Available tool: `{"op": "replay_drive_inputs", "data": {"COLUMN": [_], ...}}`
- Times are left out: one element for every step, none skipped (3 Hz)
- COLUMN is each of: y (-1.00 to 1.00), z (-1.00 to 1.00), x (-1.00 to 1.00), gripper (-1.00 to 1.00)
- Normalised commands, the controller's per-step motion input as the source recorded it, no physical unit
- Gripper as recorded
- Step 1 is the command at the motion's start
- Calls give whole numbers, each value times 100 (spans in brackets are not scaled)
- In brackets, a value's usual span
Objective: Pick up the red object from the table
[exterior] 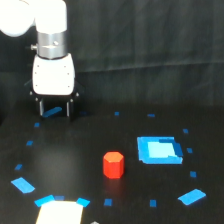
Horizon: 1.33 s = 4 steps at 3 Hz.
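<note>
Black cloth hangs behind everything, and the desk (80, 155) in front of it is the same matte black, dotted with small blue tape marks. Standing upright near the middle of that surface is the red object (113, 165), a small red-orange hexagonal block, on its own and touched by nothing. Just beside it, toward the exterior view's right, lies a larger flat blue rectangle (158, 149). A pale patch (59, 212) with blue corners sits at the bottom edge.

White and bulky, the arm hangs at the upper left of the exterior view, its gripper (54, 107) well apart from the block and farther back. Two dark fingers point down with a clear gap between them and nothing held, so the jaws look parted and empty.

By my reckoning the pick has hardly begun: the approach, the descent over the block, the squeeze and the lift all remain. No brand, label or writing is legible anywhere.
</note>
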Motion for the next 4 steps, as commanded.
{"op": "replay_drive_inputs", "data": {"y": [-100,-100,-100,-100], "z": [-45,-100,-10,-93], "x": [100,100,100,100], "gripper": [79,100,100,100]}}
